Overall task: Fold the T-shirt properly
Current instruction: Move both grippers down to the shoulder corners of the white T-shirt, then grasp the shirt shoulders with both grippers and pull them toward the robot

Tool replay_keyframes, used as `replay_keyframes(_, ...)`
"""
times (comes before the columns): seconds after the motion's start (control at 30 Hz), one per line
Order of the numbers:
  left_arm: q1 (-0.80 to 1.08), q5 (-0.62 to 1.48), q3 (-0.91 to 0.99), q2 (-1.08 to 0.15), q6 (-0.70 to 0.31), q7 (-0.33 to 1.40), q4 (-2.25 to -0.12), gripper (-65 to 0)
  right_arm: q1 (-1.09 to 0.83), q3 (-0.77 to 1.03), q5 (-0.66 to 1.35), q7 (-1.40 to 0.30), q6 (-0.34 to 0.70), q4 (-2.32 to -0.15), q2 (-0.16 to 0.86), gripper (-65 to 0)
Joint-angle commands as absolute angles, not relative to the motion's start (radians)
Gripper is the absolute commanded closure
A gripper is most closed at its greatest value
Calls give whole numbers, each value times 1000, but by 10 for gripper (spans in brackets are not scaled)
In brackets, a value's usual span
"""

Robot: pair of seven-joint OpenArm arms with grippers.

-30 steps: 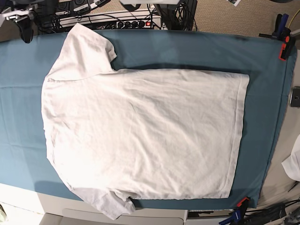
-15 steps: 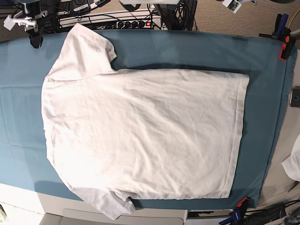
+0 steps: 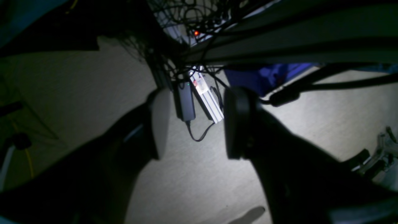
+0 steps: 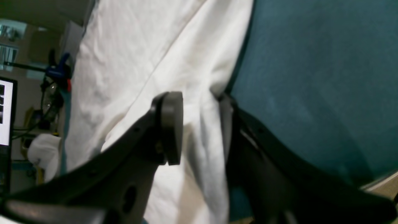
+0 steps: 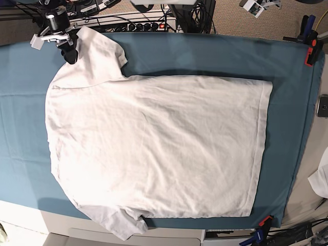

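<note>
The white T-shirt lies spread flat on the teal table cover, neckline at the left and hem at the right. One sleeve points to the far edge, the other hangs over the near edge. My right gripper is at the left edge of the far sleeve. In the right wrist view it is open, and its jaws straddle the edge of the sleeve, one over the cloth and one beside the teal cover. My left gripper is open and empty, off the table, above the floor.
A power strip and cables run along the far edge. Red and blue clamps hold the cover at the far right and the near right. A small white cloth lies beyond the right edge. A power adapter lies on the floor.
My right gripper has moved right and down from the far-left corner to the edge of the far sleeve. The T-shirt has not moved.
</note>
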State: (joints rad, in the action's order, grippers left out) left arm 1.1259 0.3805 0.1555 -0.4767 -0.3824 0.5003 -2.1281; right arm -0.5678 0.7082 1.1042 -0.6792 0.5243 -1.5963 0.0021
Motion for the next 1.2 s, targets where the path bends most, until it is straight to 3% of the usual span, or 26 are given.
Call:
replay_keyframes(0.0, 1140, 385, 158, -482, -386, 490, -2141, -294, -577, 711, 1102, -662, 531, -1608, 12, -200)
replay_keyframes(0.13, 1114, 386, 158, -480, -379, 526, -2141, -294, -577, 711, 1102, -694, 553, -1608, 12, -190)
replay_keyframes(0.23, 1055, 416, 165, -476, -319, 621, -2142, -294, -577, 711, 1084, -712, 553, -1608, 12, -17)
replay_keyframes(0.27, 1035, 440, 178, -476, -311, 641, -2142, -294, -577, 711, 1064, -714, 553, -1608, 12, 0)
replay_keyframes(0.73, 710, 790, 603, -492, -315, 750, -2110, -292, -576, 707, 1049, -706, 553, -1608, 47, 0)
replay_keyframes(1.17, 430, 1012, 611, -508, -389, 847, -1670, -292, -576, 707, 1049, -707, 553, -1608, 47, 0)
